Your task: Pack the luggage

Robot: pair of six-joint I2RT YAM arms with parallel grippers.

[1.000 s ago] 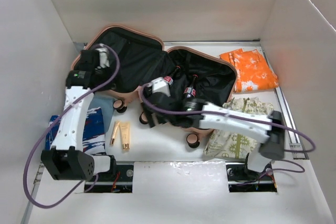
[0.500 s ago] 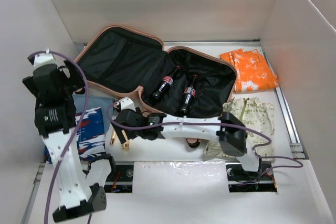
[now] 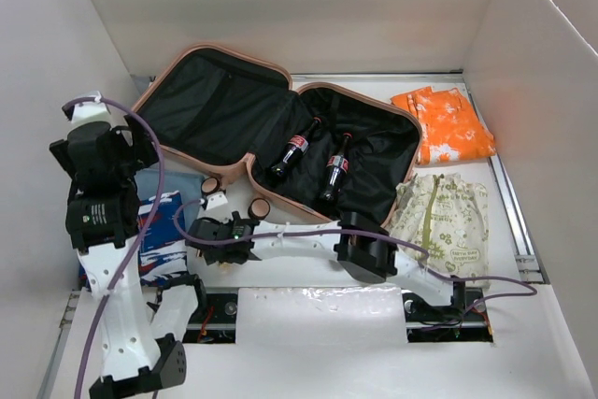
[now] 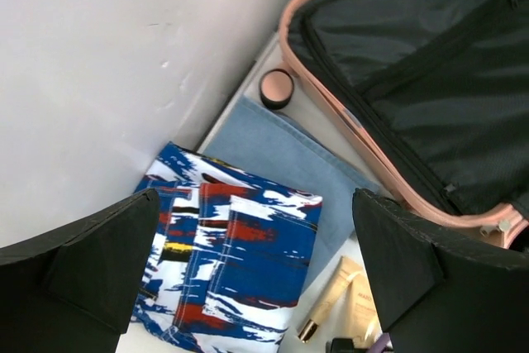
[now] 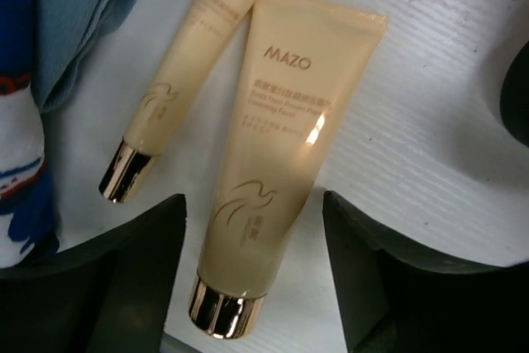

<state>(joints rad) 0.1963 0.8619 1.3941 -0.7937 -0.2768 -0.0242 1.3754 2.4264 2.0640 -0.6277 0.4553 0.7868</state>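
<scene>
Right wrist view, item under the tool: right gripper [image 5: 254, 237], jaws wide and empty, straddled the cap end of the larger cream tube [image 5: 281, 146], which lay flat on the table [image 5: 446, 121]. A thinner tube [image 5: 186, 80] lay just beside it, the two meeting at their crimped ends.

Hazards, as judged:
- The tube body looked glossy and soft, so a pinch close to the cap could squirt it out of the jaws or buckle it.
- One finger stood near the thin tube's gold cap and near the patterned blue cloth [image 4: 223, 262]. Either might be nudged or caught on closing.
- The right arm lay stretched low across the near table, so a lift might drag its cable past the small jars [image 3: 260, 206].

Idle: left gripper [image 4: 256, 262], raised by the left wall, jaws wide, nothing held.

Task item: luggage [image 3: 220, 109], lying open at the back centre, two bottles [image 3: 291, 149] in its right half, only lining showing in its left.

Surface: white, finely ribbed, matte. It also carried a denim cloth [image 4: 289, 155], an orange cloth [image 3: 444, 125] and a green-printed cloth [image 3: 444, 217].

Room: white panels [image 3: 280, 7] on three sides.
</scene>
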